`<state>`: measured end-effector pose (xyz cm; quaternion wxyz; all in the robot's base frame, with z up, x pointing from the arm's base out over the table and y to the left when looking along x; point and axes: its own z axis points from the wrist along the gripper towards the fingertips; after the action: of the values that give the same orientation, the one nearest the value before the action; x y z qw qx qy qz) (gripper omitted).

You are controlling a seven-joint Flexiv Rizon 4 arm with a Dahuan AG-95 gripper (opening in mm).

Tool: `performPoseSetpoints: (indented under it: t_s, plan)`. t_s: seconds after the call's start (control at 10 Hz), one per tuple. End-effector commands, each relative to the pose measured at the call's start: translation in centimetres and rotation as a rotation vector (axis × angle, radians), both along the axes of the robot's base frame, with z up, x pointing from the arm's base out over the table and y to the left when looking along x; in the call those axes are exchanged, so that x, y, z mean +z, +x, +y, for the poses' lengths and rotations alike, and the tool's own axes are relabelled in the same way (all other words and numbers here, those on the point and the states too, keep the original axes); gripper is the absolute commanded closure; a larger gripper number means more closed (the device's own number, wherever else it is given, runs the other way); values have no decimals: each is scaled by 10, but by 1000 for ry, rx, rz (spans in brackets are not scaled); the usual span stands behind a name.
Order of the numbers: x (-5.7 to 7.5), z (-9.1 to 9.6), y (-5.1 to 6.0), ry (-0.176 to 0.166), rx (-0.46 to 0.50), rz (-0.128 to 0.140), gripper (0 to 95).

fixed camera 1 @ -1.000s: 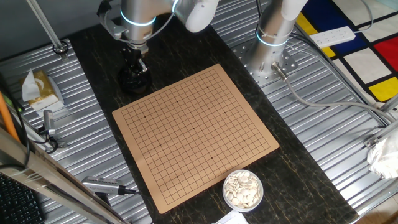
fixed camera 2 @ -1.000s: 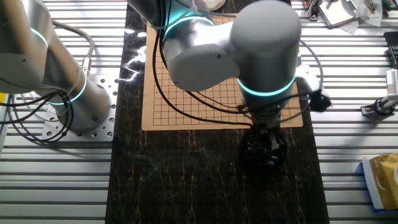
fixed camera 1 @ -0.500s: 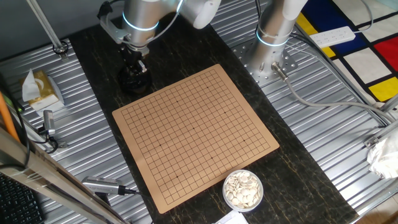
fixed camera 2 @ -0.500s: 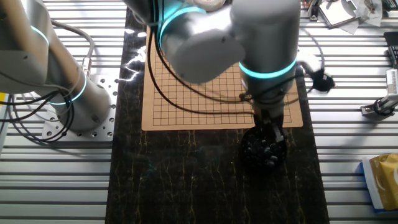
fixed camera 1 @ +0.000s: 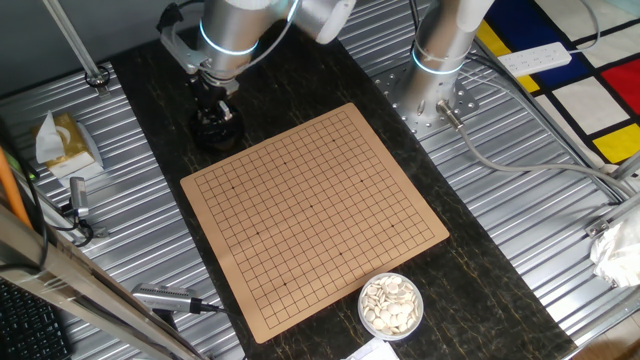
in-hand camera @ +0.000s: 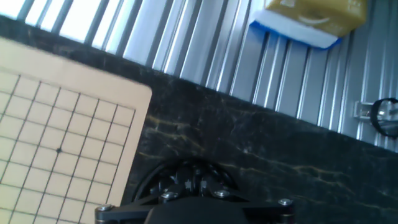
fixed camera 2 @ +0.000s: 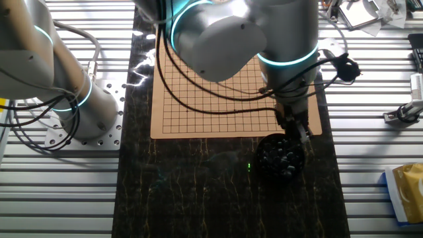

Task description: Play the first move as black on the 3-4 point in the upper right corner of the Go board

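Note:
The wooden Go board (fixed camera 1: 315, 215) lies on the dark mat with no stone on its grid; it also shows in the other fixed view (fixed camera 2: 225, 92) and the hand view (in-hand camera: 56, 143). A black bowl of black stones (fixed camera 1: 217, 130) stands off the board's far left corner, seen too in the other fixed view (fixed camera 2: 281, 158) and the hand view (in-hand camera: 186, 180). My gripper (fixed camera 1: 214, 103) hangs just above the bowl, over its board-side rim (fixed camera 2: 301, 135). Its fingers look pressed together. I cannot see whether a black stone sits between them. The hand view hides the fingertips.
A bowl of white stones (fixed camera 1: 391, 305) stands at the board's near edge. A second arm's base (fixed camera 1: 432, 95) is bolted behind the board. A tissue pack (fixed camera 1: 66, 142) lies on the ribbed metal table to the left, also in the hand view (in-hand camera: 311, 18).
My gripper has risen out of the bowl of black stones and drifted slightly toward the board's edge. The board and both bowls have not moved.

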<state>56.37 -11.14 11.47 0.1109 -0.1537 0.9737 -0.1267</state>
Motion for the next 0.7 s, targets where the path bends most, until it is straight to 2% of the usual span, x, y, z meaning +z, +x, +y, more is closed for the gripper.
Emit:
performPoseSetpoints:
  t_s: [0.1,0.4,0.7]
  plan:
    - [2,13,4,106,-18,43,950]
    - [8,34,16,131,-51,91,950]
    - [10,56,27,137,-77,108,950]
